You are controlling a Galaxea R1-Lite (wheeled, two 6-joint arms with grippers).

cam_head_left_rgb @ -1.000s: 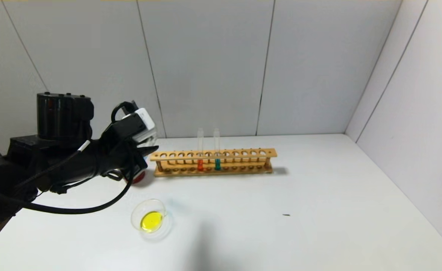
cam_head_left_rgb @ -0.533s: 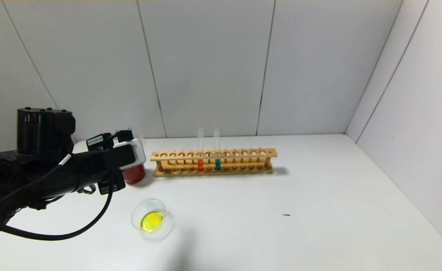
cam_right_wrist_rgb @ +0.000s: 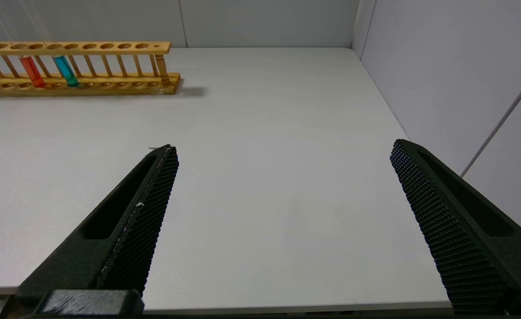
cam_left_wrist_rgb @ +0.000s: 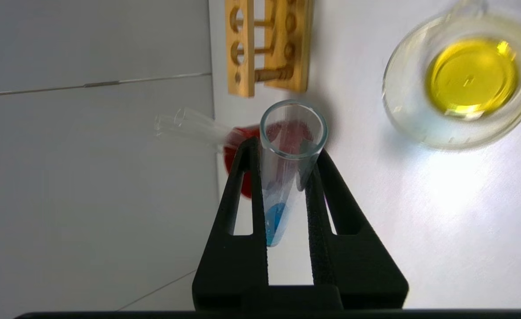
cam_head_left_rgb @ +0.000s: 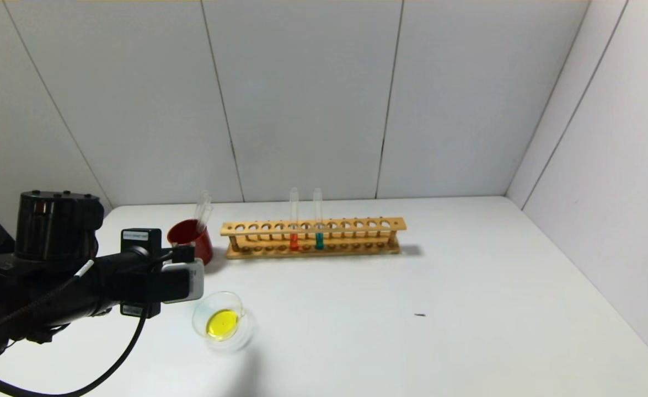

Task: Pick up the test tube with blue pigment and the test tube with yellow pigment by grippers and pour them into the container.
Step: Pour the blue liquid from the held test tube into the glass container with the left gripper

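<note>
My left gripper [cam_left_wrist_rgb: 287, 148] is shut on the test tube with blue pigment [cam_left_wrist_rgb: 274, 217], which has a short blue column at its closed end and its open mouth pointing away from the wrist. In the head view the left arm [cam_head_left_rgb: 108, 281] reaches in low from the left and ends just left of the container [cam_head_left_rgb: 221, 322]; its fingers are hidden there. The container is a clear glass dish holding yellow liquid, and it also shows in the left wrist view [cam_left_wrist_rgb: 464, 79]. No tube with yellow liquid shows. My right gripper [cam_right_wrist_rgb: 283, 148] is open and empty over bare table.
A wooden rack [cam_head_left_rgb: 312, 237] stands at the back with an orange-liquid tube [cam_head_left_rgb: 294, 240] and a teal-liquid tube [cam_head_left_rgb: 319, 240]. A dark red cup [cam_head_left_rgb: 191, 240] left of the rack holds empty clear tubes [cam_head_left_rgb: 202, 207]. Walls close the back and right.
The left arm has dropped and drawn back from in front of the red cup to beside the dish. The red cup and its empty tubes now show.
</note>
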